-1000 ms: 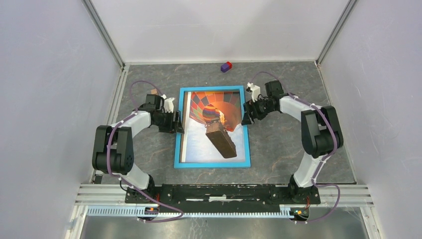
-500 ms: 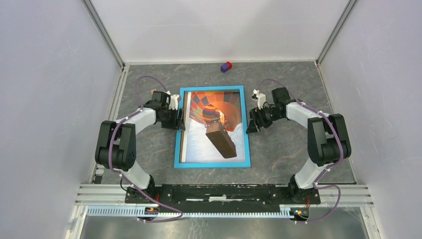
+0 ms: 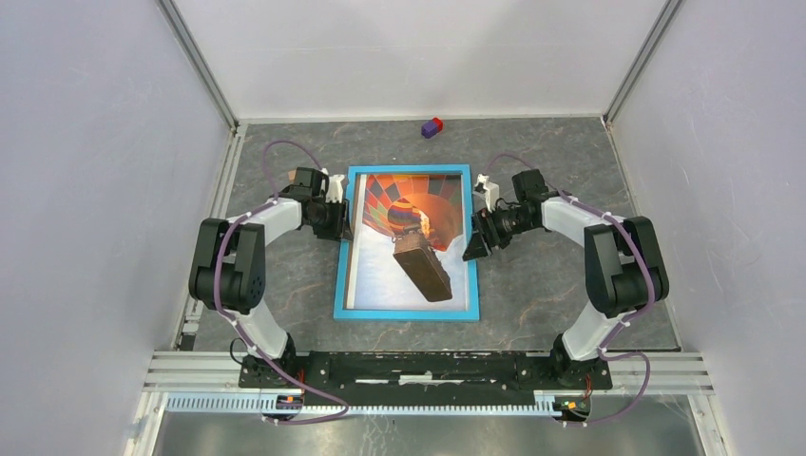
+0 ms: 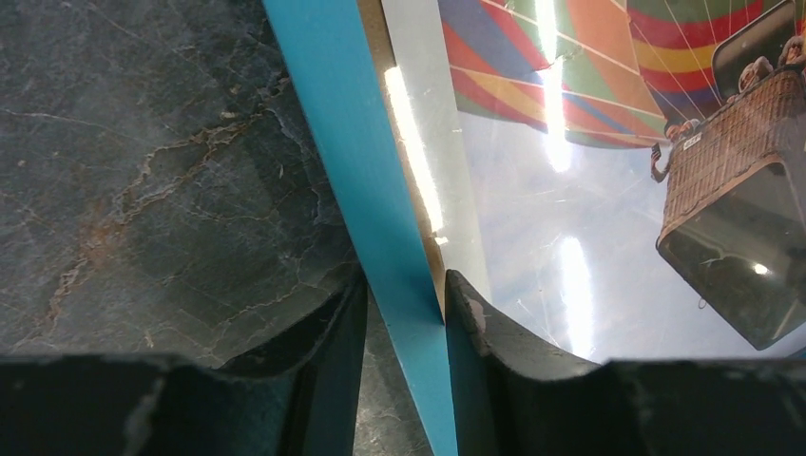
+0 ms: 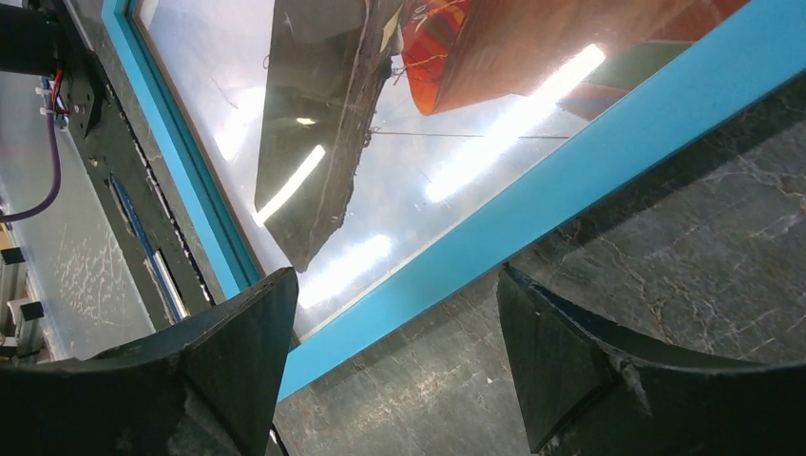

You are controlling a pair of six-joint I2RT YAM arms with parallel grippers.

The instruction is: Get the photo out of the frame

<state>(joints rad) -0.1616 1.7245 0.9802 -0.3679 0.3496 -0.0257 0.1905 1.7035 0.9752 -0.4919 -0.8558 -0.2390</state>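
While the frame (image 4: pixel 333 123) lay flat, face-up on the grey table (image 4: pixel 143 171) between the arms, photo (image 4: pixel 570 218) inside under glass, left gripper (image 4: pixel 404 282) had its jaws pinched across the blue left border. Right gripper (image 5: pixel 394 275) jaws stood wide, just beside the right border, not touching. Likely step: lifting or flipping the frame to reach its back. Best practice: grip the border only, keep off the glass, catch the opposite border before tilting, and raise both sides evenly.

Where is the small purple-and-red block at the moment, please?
In the top view, the block lies by the back wall, just beyond the far side of the frame, slightly right of its centre.
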